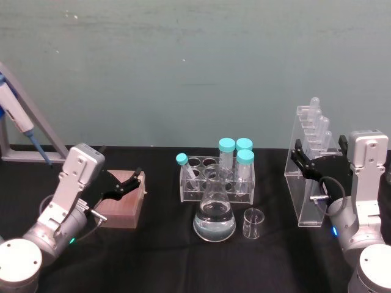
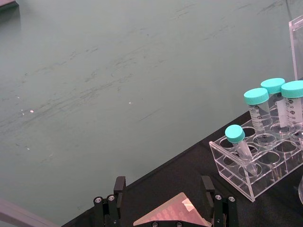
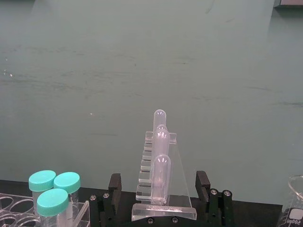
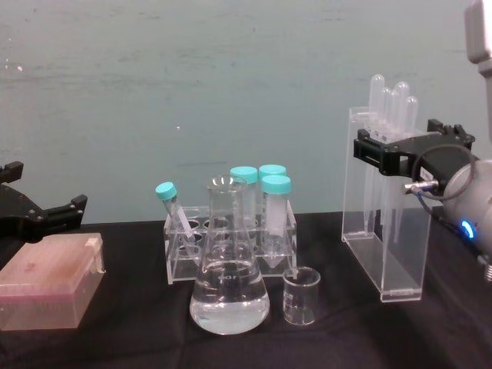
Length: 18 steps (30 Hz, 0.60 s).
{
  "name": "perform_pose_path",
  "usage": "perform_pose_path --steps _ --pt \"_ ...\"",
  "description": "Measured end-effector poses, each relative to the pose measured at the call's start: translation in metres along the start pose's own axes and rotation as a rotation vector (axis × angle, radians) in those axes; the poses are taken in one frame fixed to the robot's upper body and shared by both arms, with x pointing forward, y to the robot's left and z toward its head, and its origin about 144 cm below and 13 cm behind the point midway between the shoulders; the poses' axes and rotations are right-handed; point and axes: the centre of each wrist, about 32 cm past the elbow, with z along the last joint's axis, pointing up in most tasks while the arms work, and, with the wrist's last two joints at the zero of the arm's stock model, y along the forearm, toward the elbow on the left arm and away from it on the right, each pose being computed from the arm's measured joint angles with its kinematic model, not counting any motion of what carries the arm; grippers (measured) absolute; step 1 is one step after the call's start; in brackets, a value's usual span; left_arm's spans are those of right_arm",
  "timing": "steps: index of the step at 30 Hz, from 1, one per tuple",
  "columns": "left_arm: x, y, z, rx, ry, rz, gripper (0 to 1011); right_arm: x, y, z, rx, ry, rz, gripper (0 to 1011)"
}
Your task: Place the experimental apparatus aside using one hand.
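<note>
Jaws over black table [image 1: 153,262], teal wall [image 1: 183,61]

The acrylic stand [image 1: 308,183], conical glass flask [image 1: 214,210] and small glass beaker [image 1: 253,223] are all standing upright on the black tabletop [image 1: 159,256].
The tall, narrow acrylic stand is sitting far to the right, carrying several plastic pipettes [image 4: 388,100] bulb-up, with the jaws of the right gripper [image 3: 158,176] spread on either side of it. The flask, partly filled with clear liquid, is standing at the centre front. The beaker is sitting just beside the flask, between it and the stand.
</note>
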Motion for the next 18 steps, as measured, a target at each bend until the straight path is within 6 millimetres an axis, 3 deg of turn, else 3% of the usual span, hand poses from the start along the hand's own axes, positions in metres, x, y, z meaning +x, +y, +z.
perform_pose_path --steps 18 --pt "0.0000 0.0000 0.0000 0.000 0.000 0.000 1000 0.0011 0.0012 0.0005 0.002 0.005 0.010 1000"
